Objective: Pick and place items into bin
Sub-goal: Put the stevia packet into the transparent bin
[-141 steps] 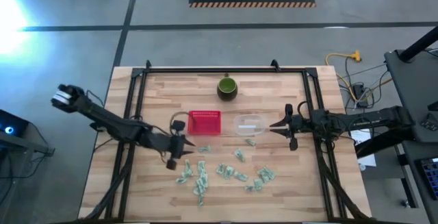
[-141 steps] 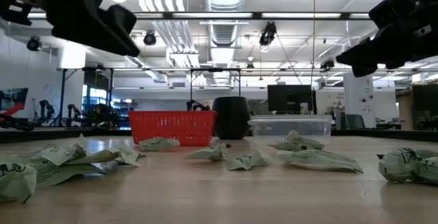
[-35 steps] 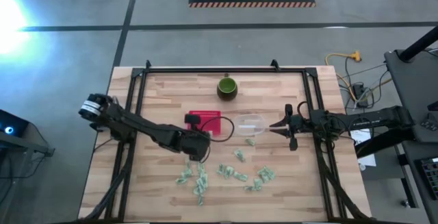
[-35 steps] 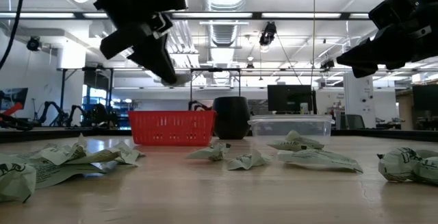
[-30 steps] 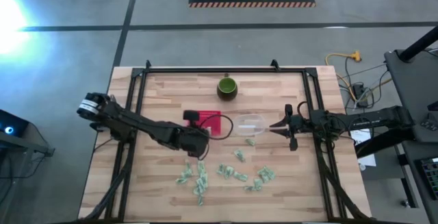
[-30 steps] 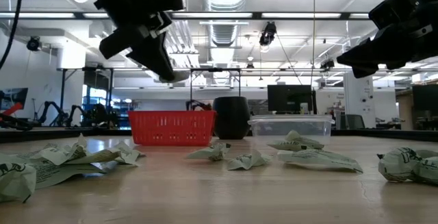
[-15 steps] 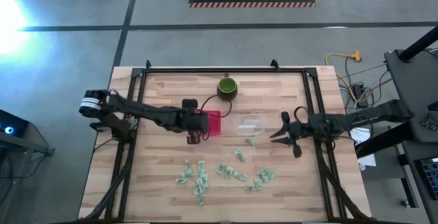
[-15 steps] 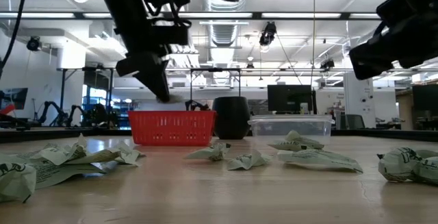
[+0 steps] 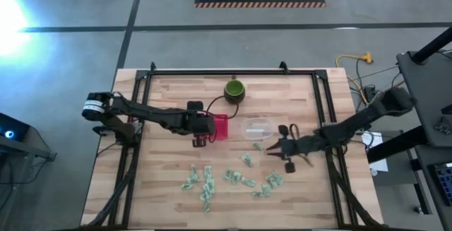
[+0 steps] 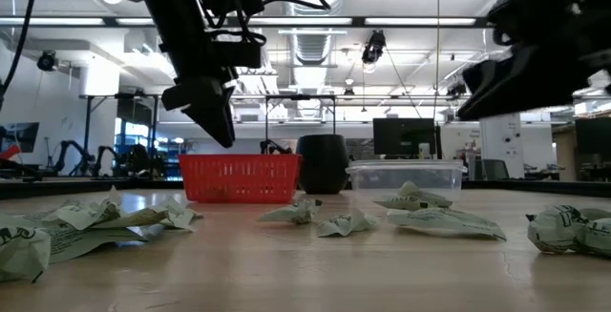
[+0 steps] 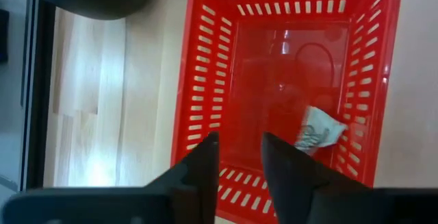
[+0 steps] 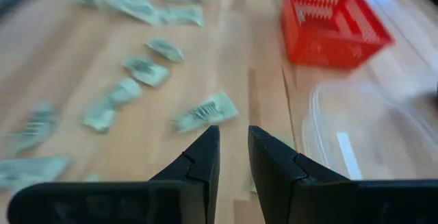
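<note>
Left gripper [image 11: 236, 157] hangs directly over the red basket [image 11: 205, 80], fingers a narrow gap apart and holding nothing. One wrapped piece [image 11: 318, 129] lies on the basket floor below me, just off my fingertips toward one side wall. I judge this a drop just completed: the delivery step for the left arm looks finished.

Right gripper [image 12: 229, 148] is low over the table, fingers also narrowly parted, empty. A single piece [image 12: 205, 112] lies just ahead of its tips; the clear tub [image 12: 356, 142] sits beside it, the basket farther beyond. The rest of the scattered pieces [image 9: 240, 178] lie on the wood, well apart from the left gripper and on the near side of the basket. The dark green cup [image 9: 234, 89] stands beyond the basket, not part of the job.

Step in hand, as I read it: right arm approaching a pick.

Next move calls for:
- widening the right fingers before descending, since the gap looks tight for the wrapper
- centring over the piece
- lifting the left gripper clear of the basket rim so the two arms do not crowd there
</note>
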Available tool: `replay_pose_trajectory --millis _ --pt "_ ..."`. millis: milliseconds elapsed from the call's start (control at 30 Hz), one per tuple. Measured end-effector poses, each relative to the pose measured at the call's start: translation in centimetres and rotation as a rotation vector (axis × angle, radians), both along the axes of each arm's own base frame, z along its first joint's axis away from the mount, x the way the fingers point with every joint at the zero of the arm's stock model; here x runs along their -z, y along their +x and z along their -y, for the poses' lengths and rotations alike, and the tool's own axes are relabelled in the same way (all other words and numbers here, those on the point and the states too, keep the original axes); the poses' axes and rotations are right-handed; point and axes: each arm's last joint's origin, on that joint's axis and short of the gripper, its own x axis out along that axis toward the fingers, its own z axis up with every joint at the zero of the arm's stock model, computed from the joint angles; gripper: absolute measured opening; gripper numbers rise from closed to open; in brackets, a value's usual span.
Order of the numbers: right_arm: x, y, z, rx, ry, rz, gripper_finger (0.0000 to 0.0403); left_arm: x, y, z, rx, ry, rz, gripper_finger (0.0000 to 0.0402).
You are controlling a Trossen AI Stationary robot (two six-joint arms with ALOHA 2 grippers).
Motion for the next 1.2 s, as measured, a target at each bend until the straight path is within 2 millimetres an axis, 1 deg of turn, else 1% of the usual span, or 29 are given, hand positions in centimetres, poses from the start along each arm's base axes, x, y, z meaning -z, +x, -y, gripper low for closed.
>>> replay_pose_trajectory --millis 133,267,400,500,633,733,833,1000,1200 --pt "1.5 2.1 -0.8 0.07 0.002 -0.13 0.0068 0.0 0.0 0.1 0.001 -0.001 -0.003 0.0128" --pt "2.7 3.9 -1.7 0.115 -0.032 -0.231 0.0068 0.0 -0.1 0.5 0.008 -0.003 -0.006 0.0135" --pt "3.2 5.1 -2.3 0.203 -0.118 -0.306 0.0068 -0.2 -0.3 0.8 0.006 -0.01 0.01 0.0135" --pt "3.3 5.9 -2.9 0.227 -0.128 -0.351 0.0068 -0.4 -0.5 1.1 0.008 -0.013 0.026 0.0135" --pt "2.9 6.4 -3.8 0.264 -0.169 -0.36 0.0068 -0.9 -1.1 1.6 0.008 -0.022 0.052 0.0135" --pt "2.4 6.3 -4.5 0.304 -0.215 -0.352 0.0068 -1.2 -1.8 1.9 0.007 -0.031 0.07 0.0135" --pt "2.2 6.1 -4.8 0.325 -0.213 -0.348 0.0068 -1.7 -2.6 2.1 0.006 -0.04 0.107 0.0135" --pt "3.0 6.0 -4.5 0.358 -0.207 -0.37 0.0068 -2.3 -4.1 2.0 -0.028 -0.065 0.159 0.0135" --pt "3.8 6.3 -3.7 0.413 -0.232 -0.384 0.0068 -3.2 -5.1 2.0 -0.038 -0.085 0.246 0.0135"
